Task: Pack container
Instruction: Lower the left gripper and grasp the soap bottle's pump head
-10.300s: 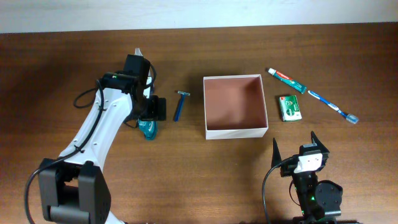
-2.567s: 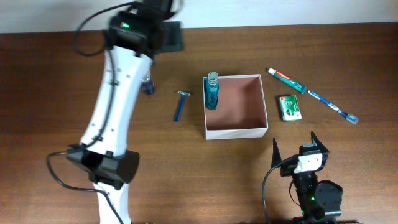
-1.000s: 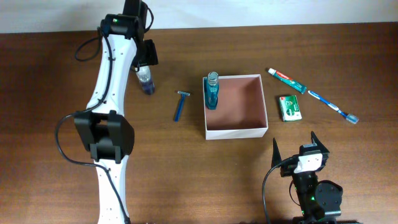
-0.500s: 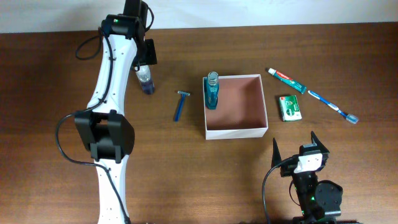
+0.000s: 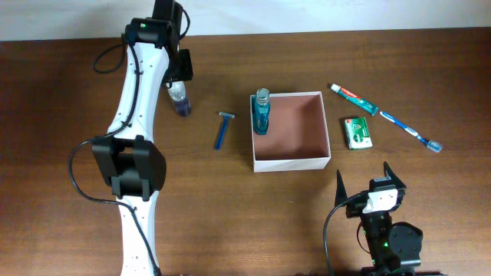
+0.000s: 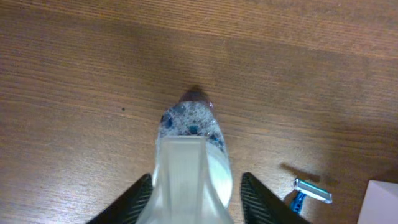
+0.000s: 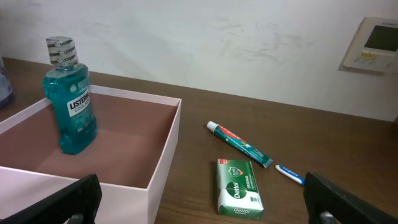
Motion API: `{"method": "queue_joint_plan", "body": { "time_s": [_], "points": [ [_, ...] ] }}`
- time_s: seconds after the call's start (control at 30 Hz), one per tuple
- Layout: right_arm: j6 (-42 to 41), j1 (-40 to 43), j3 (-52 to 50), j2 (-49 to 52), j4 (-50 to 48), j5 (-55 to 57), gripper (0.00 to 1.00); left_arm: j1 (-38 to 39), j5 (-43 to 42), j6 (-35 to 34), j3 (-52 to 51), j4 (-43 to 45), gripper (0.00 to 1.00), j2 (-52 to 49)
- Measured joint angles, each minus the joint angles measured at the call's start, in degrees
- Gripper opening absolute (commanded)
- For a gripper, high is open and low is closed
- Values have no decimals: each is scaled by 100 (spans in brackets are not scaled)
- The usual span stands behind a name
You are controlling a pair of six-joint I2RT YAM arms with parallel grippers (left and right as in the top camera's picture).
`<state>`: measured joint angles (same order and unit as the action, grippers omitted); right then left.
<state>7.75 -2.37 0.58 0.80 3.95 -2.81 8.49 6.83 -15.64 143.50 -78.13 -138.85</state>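
Observation:
The container [image 5: 291, 164] is a square white box with a reddish-brown inside, at mid-table. A blue mouthwash bottle [image 5: 261, 115] stands upright in its back left corner and shows in the right wrist view [image 7: 69, 106] too. Far left at the back, my left gripper [image 5: 178, 86] straddles a small clear bottle [image 5: 181, 103] with blue beads. In the left wrist view the fingers [image 6: 138, 198] flank that bottle [image 6: 189, 124], a thin gap showing on the right side, so the gripper [image 6: 194, 200] is open. My right gripper [image 5: 367, 180] is open and empty near the front edge.
A blue razor [image 5: 222, 130] lies left of the container, close to the clear bottle. Right of the box lie a green soap packet [image 5: 357, 132], a toothpaste tube [image 5: 354, 99] and a toothbrush [image 5: 412, 132]. The wall runs along the table's back edge.
The mouthwash bottle went from the left gripper into the container. The left arm then swung to the clear bottle at the back left. Over the last second nothing shifts visibly.

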Motion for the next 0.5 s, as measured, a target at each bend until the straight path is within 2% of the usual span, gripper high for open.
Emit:
{"method": "queue_joint_plan", "body": {
  "time_s": [0.2,0.33,0.5],
  "points": [
    [-4,2,0,0,0,0,99,0,68,4,2,-103,43,0],
    [-4,2,0,0,0,0,99,0,57,7,0,-96,34,0],
    [-2,2,0,0,0,0,99,4,37,7,2,-94,34,0]
  ]
}}
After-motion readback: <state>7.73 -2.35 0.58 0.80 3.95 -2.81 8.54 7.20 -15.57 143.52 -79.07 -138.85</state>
